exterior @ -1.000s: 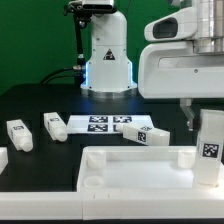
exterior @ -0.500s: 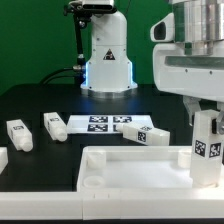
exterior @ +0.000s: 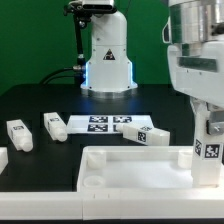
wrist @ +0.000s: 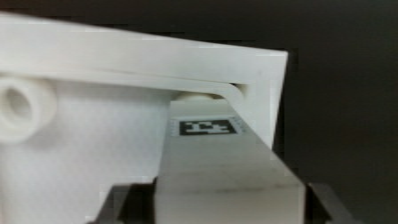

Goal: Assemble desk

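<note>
While the gripper (wrist: 222,205) clamps one white leg (exterior: 209,152) upright between its fingers, we judge the step in hand to be fitting that leg to the desk panel (exterior: 135,156) at its corner on the exterior view's right. In the wrist view the leg meets the panel's corner rim, and a round socket (wrist: 22,105) shows near it. We cannot tell whether the leg end has entered its own socket.

The next move calls for the leg to stay vertical and centred on the corner socket before we apply any downward pressure, since a tilted leg may bind or push the panel aside.

Three loose legs (exterior: 54,125) lie on the black table (exterior: 40,100) beyond the panel, one of them just beside the marker board (exterior: 100,124). The table is matte and dark. The white robot base (exterior: 106,60) stands behind the marker board, against a green backdrop (exterior: 30,35).
</note>
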Action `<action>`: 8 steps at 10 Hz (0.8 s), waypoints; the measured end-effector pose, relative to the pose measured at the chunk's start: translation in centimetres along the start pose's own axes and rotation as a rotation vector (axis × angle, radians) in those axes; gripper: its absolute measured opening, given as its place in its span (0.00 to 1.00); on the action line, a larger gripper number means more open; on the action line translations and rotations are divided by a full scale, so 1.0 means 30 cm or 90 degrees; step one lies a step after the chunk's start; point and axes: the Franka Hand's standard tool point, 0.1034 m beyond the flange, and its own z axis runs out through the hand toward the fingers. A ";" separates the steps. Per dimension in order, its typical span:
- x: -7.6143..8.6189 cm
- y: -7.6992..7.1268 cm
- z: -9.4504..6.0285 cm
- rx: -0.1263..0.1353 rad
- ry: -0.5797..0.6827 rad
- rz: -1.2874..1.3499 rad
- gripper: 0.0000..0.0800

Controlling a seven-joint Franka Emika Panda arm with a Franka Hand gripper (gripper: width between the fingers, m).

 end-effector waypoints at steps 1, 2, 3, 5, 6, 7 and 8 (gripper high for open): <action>-0.003 0.000 -0.001 -0.001 -0.002 -0.013 0.36; -0.003 0.000 0.000 -0.001 -0.002 -0.030 0.36; -0.002 0.003 0.004 -0.003 0.000 -0.045 0.57; -0.009 0.007 0.003 -0.019 0.000 -0.296 0.72; -0.020 0.006 -0.003 -0.028 -0.008 -0.415 0.79; -0.029 0.008 -0.002 -0.027 -0.012 -0.495 0.81; -0.025 0.009 0.000 -0.028 -0.012 -0.521 0.81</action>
